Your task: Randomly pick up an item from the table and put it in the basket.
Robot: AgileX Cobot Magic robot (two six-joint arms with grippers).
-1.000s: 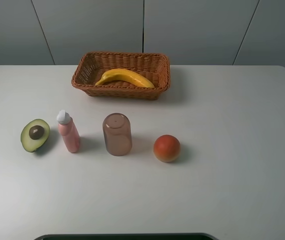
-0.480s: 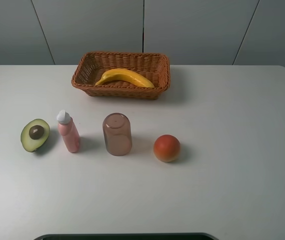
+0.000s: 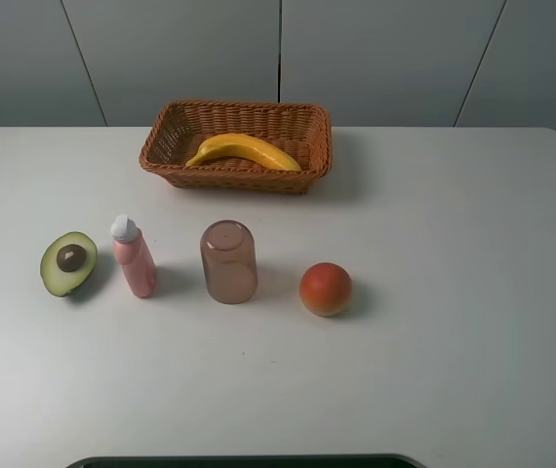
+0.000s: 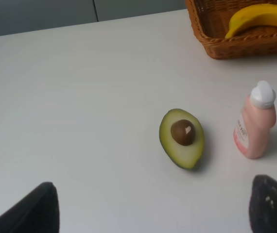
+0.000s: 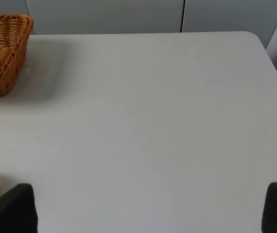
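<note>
The yellow banana (image 3: 244, 151) lies inside the brown wicker basket (image 3: 309, 166) at the back of the white table (image 3: 454, 253). It also shows in the left wrist view (image 4: 262, 17), in the basket (image 4: 235, 46). Neither gripper shows in the exterior high view. My left gripper (image 4: 150, 213) is shut and empty, low over the table near the halved avocado (image 4: 181, 137). My right gripper (image 5: 146, 213) is open and empty over bare table, with the basket's end (image 5: 5, 53) far from it.
In a row in front of the basket stand a halved avocado (image 3: 68, 262), a pink bottle with a white cap (image 3: 134, 256), an upturned brownish cup (image 3: 228, 261) and a red-orange fruit (image 3: 325, 289). A dark edge (image 3: 239, 461) runs along the front.
</note>
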